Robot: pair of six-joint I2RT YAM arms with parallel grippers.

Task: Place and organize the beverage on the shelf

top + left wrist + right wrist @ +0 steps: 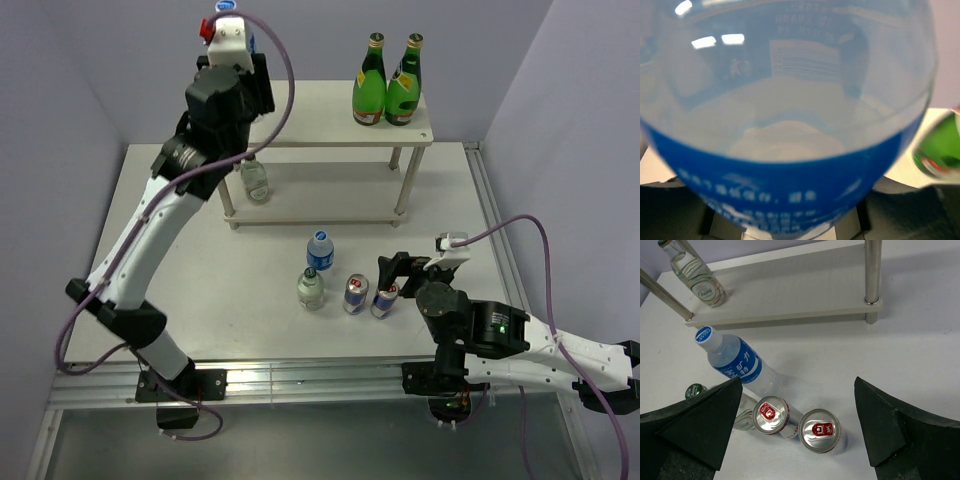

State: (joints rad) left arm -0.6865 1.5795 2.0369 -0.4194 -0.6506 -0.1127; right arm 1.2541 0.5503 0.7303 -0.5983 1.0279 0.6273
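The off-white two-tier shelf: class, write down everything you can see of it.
The off-white two-tier shelf stands upright at the far side of the white table. Two flat rectangular boards are joined by round silvery legs. Two green glass bottles stand on the top board's right end; one clear glass bottle stands on the lower board's left end.

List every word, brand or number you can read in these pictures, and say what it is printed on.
"Chang": label of the clear glass bottle on the shelf, lower board.
Table water bottle: white Chinese characters on a blue label, too tilted to read.
Raised water bottle: white print on a blue label, blurred.
Green bottles: labels too small.
Cans: red tab mark, no legible text.
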